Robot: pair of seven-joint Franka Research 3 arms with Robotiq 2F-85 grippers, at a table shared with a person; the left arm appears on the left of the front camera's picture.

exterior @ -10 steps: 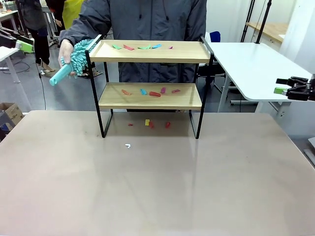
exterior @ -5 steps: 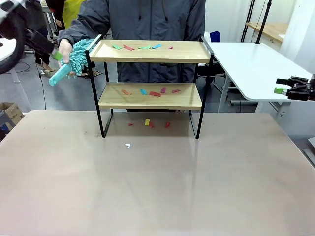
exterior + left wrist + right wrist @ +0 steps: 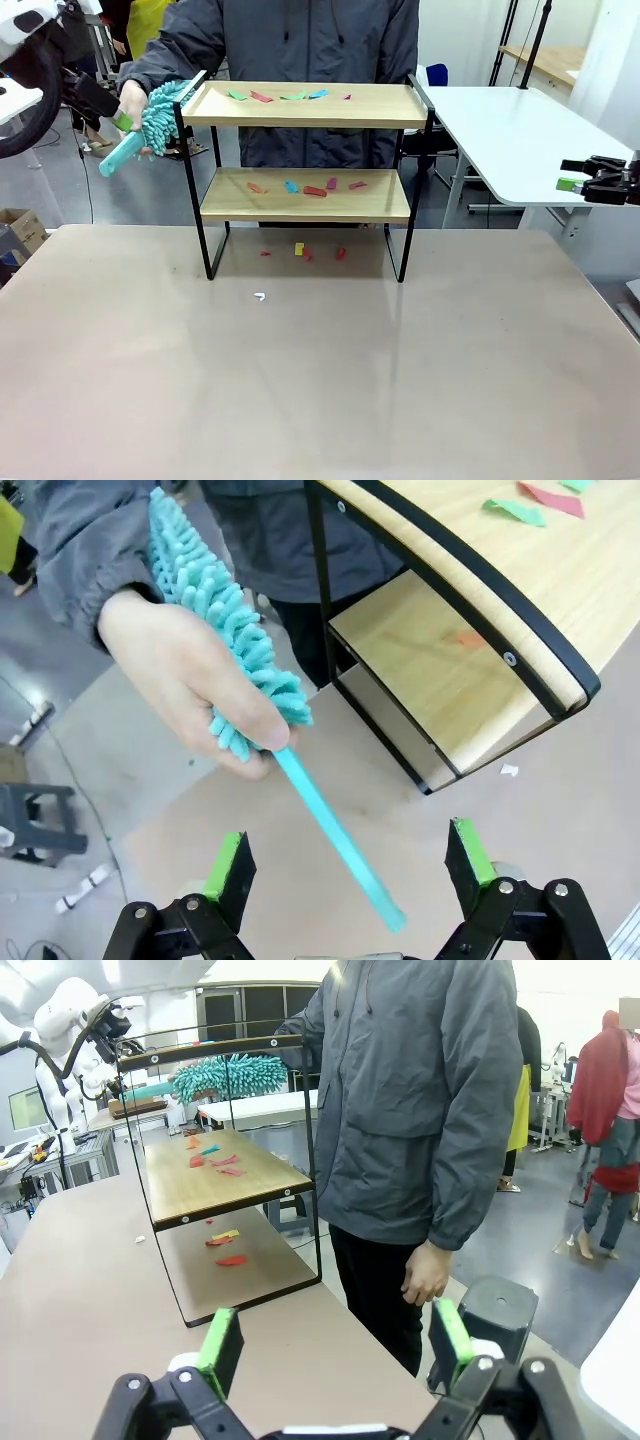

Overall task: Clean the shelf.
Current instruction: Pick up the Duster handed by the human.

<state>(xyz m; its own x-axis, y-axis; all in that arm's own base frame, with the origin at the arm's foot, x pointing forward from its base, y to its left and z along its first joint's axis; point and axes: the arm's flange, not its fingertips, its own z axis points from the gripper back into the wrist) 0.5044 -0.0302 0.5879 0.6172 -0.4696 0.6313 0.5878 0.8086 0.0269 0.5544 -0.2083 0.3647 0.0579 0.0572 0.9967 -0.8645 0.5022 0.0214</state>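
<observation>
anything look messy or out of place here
Coloured scraps lie scattered over both boards of the shelf and on the table beneath it; one white scrap sits alone in front.

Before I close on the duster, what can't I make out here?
- Front view: left end effector overlaps the person's hand; its gap to the duster handle is unreadable.
- Front view: white speck on the table, too small to identify.
- Left wrist view: hand covers where head meets handle.
</observation>
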